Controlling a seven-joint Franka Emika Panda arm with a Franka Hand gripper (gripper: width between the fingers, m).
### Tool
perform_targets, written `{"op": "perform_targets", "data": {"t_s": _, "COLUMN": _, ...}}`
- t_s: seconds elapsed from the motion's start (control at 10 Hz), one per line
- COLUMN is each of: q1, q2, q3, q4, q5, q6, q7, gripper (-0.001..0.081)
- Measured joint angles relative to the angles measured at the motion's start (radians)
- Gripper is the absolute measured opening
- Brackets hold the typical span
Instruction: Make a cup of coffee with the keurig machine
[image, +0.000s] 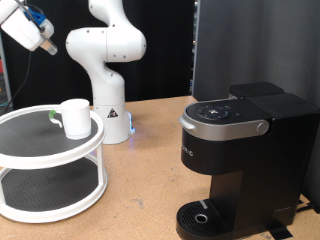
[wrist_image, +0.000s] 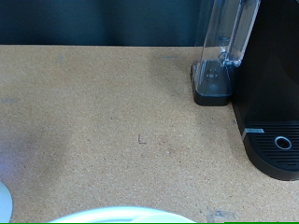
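Note:
The white cup (image: 75, 117) stands upright on the top tier of a white round two-tier stand (image: 30, 150) at the exterior view's left. The black keurig machine (image: 245, 150) stands at the exterior view's right with its lid down and its round drip base (image: 205, 218) bare. My gripper (image: 45, 42) is high in the exterior view's top left corner, well above the cup and apart from it, with nothing seen in it. The wrist view shows the machine (wrist_image: 276, 84) from the side with its clear water tank (wrist_image: 224, 47); my fingers do not show there.
No other object lies beside the cup on the stand's top tier. The stand's white rim (wrist_image: 121, 217) shows in the wrist view. The robot's base (image: 110, 110) stands behind the stand. A brown cork tabletop (wrist_image: 112, 112) lies between stand and machine.

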Motion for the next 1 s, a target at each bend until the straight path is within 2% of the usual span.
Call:
{"op": "perform_targets", "data": {"t_s": 0.4, "q1": -0.002, "q2": 0.000, "q3": -0.029, "q4": -0.049, "q5": -0.037, "q6": 0.086, "q7": -0.069, "gripper": 0.0002}}
{"op": "perform_targets", "data": {"t_s": 0.7, "q1": -0.003, "q2": 0.001, "q3": -0.038, "q4": -0.091, "q5": -0.040, "q6": 0.162, "q7": -0.072, "gripper": 0.0002}}
{"op": "perform_targets", "data": {"t_s": 1.0, "q1": -0.003, "q2": 0.019, "q3": -0.039, "q4": -0.109, "q5": -0.040, "q6": 0.202, "q7": -0.072, "gripper": 0.0002}}
